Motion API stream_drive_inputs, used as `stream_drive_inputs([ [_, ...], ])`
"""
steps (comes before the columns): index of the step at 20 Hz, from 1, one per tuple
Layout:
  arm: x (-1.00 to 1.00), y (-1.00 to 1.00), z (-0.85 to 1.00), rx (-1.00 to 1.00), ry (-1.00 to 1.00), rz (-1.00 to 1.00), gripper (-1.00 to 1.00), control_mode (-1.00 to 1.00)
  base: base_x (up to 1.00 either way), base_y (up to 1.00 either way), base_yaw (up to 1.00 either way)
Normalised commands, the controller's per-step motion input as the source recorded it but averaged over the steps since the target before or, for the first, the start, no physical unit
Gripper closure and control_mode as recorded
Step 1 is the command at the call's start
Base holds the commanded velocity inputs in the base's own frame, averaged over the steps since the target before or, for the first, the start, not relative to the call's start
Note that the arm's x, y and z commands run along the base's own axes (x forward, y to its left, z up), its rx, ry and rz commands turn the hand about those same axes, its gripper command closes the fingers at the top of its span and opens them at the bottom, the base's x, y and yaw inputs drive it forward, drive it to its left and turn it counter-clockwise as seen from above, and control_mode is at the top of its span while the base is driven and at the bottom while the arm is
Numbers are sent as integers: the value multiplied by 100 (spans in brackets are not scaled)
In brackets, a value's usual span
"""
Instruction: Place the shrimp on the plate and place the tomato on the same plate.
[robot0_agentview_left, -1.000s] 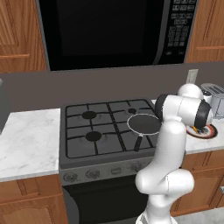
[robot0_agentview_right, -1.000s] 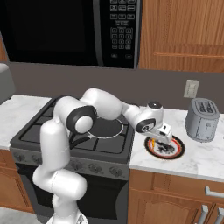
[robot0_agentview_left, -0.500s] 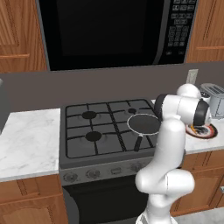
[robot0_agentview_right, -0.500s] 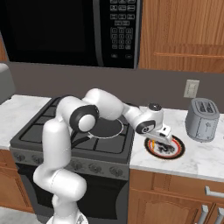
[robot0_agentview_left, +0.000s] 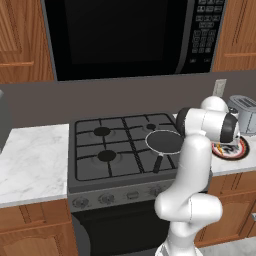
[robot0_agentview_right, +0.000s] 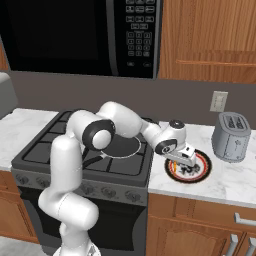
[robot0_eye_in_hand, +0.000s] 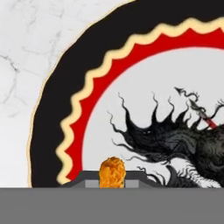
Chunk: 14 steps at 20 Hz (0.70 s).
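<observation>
The plate (robot0_agentview_right: 207, 168), red-orange rimmed with a white centre and a dark pattern, lies on the marble counter right of the stove; it is also at the right in the left base view (robot0_agentview_left: 244, 149). My gripper (robot0_agentview_right: 184, 162) hangs just above the plate's near-left part. In the hand view the gripper (robot0_eye_in_hand: 112, 180) is shut on the shrimp (robot0_eye_in_hand: 112, 169), a small orange piece between the fingertips, just above the plate's (robot0_eye_in_hand: 57, 109) white centre near the red wavy band. The tomato is out of view.
A dark frying pan (robot0_agentview_right: 120, 146) sits on the front right burner of the gas stove (robot0_agentview_left: 107, 150). A silver toaster (robot0_agentview_right: 231, 136) stands right of the plate by the wall. A microwave hangs above the stove. Bare marble counter lies left of the stove (robot0_agentview_left: 30, 160).
The hand has edged slightly left and down over the plate with the shrimp still between its fingers. The base and everything else stay put.
</observation>
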Motion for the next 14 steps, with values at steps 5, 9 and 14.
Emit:
stream_drive_inputs([
  [5, 0, 0, 0, 0, 0, 0, -100, -100, 0, 0, 0],
  [9, 0, 0, 0, 0, 0, 0, -100, -100, 0, 0, 0],
  [14, -1, 0, 16, 0, 0, -2, -100, -100, 0, 0, 0],
])
